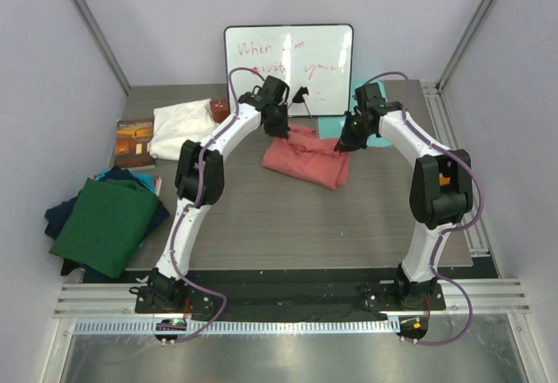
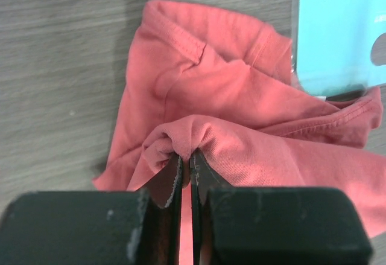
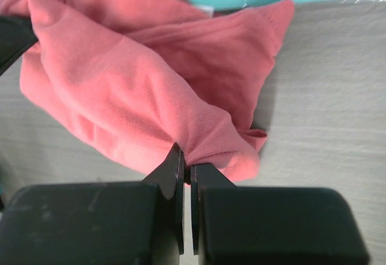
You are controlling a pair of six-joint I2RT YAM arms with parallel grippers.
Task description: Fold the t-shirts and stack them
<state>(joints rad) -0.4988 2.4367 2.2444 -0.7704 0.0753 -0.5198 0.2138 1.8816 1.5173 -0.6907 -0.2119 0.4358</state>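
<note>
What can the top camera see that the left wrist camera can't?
Only the top camera shows the whiteboard, the green shirt, the white cloth and the book. Only the left wrist camera shows, up close, the left end effector shut on a fold of the pink shirt. Both show the pink shirt, the blue-green mat and the wooden table.

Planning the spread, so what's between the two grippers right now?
The crumpled salmon-pink t-shirt fills the gap. The left gripper and right gripper each pinch a fold of it. The top view shows this best.
</note>
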